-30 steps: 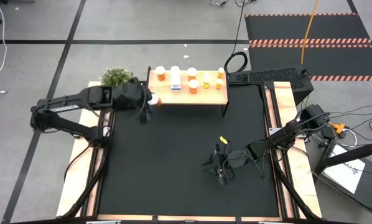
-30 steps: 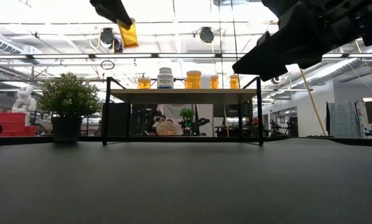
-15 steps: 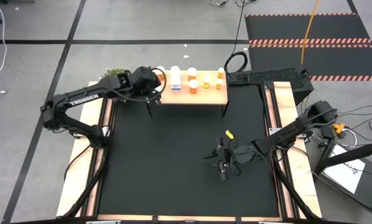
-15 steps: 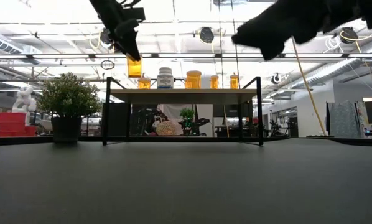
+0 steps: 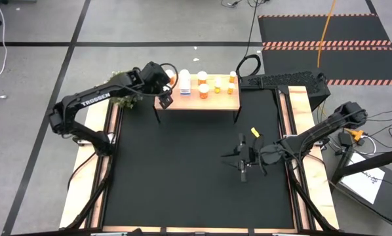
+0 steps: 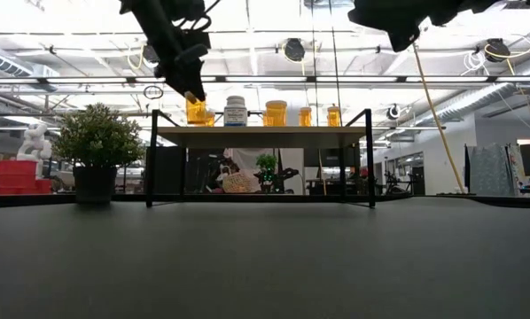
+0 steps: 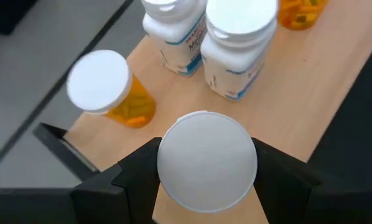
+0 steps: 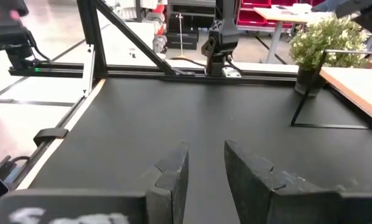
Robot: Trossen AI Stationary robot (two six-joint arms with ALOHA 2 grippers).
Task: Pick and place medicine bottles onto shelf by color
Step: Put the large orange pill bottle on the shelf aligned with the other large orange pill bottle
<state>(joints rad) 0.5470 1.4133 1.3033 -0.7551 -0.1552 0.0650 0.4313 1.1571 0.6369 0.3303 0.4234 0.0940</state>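
Note:
The light-wood shelf [image 5: 212, 100] stands at the table's far edge on black legs. On it stand two white bottles [image 7: 239, 43] and several orange bottles with white caps [image 5: 203, 90]. My left gripper [image 5: 162, 88] is over the shelf's left end, shut on an orange bottle [image 6: 195, 109] with a white cap [image 7: 206, 158]. Its base is at the shelf top; whether it touches, I cannot tell. Another orange bottle [image 7: 108, 90] stands just beyond it. My right gripper [image 5: 243, 162] hangs open and empty over the mat, right of middle; it also shows in the right wrist view [image 8: 206, 168]. My left gripper pinches the orange bottle between its two fingers [image 7: 136, 177], one on each side just below the white cap [image 7: 167, 186]. The fingers come from above, pointing down. The bottle stands upright below them, over the shelf's left end.
A potted plant [image 6: 95, 137] stands on the table left of the shelf, under my left arm. The black mat [image 5: 183, 170] in front of the shelf lies open. Pale wooden rails [image 5: 84, 177] run along both table sides.
My left gripper has carried the orange bottle from the shelf's near left corner toward the far edge, over the shelf's left end, and lowered it down to the shelf top, still upright. My right arm has risen and drawn toward the table's right edge.

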